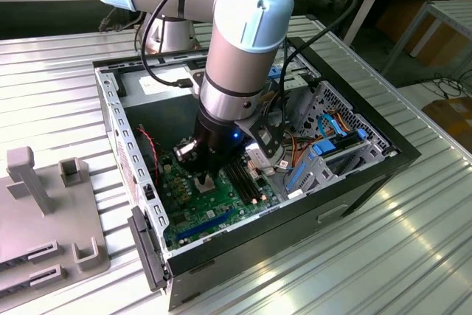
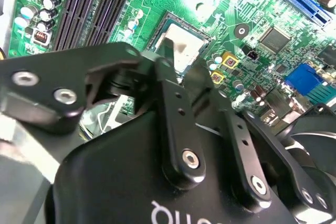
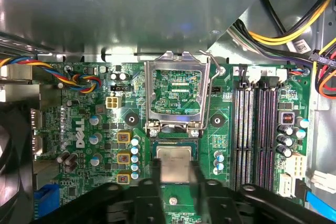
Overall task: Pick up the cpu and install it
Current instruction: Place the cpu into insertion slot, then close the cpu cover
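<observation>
The cpu [image 3: 173, 162], a flat silvery square, lies in the socket of the green motherboard [image 3: 94, 129] inside the open computer case [image 1: 354, 112]. My gripper [image 3: 174, 168] reaches down over it, and its two black fingers [image 3: 155, 174] stand at opposite edges of the chip, still open but closing on it. In the second wrist view the cpu [image 2: 185, 43] shows between the same fingers [image 2: 167, 59]. The socket's hollow metal frame [image 3: 175, 115] stands flipped open just beyond the chip, with its lever [image 3: 212, 66] raised. In the exterior view the gripper [image 1: 206, 182] is low over the board.
Black memory slots [image 3: 257, 124] run beside the socket. Coloured cable bundles [image 3: 294, 30] hang at one side, and a black fan [image 3: 10, 156] sits at the other. The case walls [image 1: 118, 130] close in around the arm. A grey fixture [image 1: 37, 204] stands on the ribbed table at the exterior view's left.
</observation>
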`<state>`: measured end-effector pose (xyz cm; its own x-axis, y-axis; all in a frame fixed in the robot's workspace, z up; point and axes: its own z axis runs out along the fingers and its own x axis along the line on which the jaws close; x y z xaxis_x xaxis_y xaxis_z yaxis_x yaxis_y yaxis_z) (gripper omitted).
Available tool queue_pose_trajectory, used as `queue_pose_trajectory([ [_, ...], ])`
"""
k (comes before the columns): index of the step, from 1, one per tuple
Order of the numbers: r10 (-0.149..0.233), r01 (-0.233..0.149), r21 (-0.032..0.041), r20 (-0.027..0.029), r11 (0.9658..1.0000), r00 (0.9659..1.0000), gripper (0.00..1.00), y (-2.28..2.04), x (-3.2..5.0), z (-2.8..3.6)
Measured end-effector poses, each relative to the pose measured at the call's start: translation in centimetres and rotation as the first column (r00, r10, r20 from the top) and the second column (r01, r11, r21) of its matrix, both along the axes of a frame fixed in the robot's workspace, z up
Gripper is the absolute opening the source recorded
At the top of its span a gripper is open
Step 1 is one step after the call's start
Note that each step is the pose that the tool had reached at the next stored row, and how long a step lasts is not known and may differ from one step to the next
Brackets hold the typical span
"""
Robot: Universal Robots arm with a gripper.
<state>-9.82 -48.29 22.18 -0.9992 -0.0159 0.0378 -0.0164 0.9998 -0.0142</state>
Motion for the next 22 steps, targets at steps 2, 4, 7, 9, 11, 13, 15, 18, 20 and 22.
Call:
queue_pose_trajectory([
  [2,0.0,0.0,0.0,0.0,1.0,1.0,0.26,0.0,0.0,0.01],
  [4,0.0,0.0,0.0,0.0,1.0,1.0,0.14,0.0,0.0,0.03],
  [7,0.0,0.0,0.0,0.0,1.0,1.0,0.11,0.0,0.0,0.05],
  [9,0.0,0.0,0.0,0.0001,1.0,1.0,0.11,0.0,0.0,0.07],
  [11,0.0,0.0,0.0,0.0,1.0,1.0,0.11,0.0,0.0,0.18],
  [13,0.0,0.0,0.0,0.0,1.0,1.0,0.11,0.0,0.0,0.19],
  [15,0.0,0.0,0.0,0.0001,1.0,1.0,0.11,0.0,0.0,0.21],
  [18,0.0,0.0,0.0,0.0,1.0,1.0,0.11,0.0,0.0,0.24],
  [20,0.0,0.0,0.0,0.0,1.0,1.0,0.11,0.0,0.0,0.26],
  [22,0.0,0.0,0.0014,-0.0001,1.0,1.0,0.11,0.0,0.07,0.26],
])
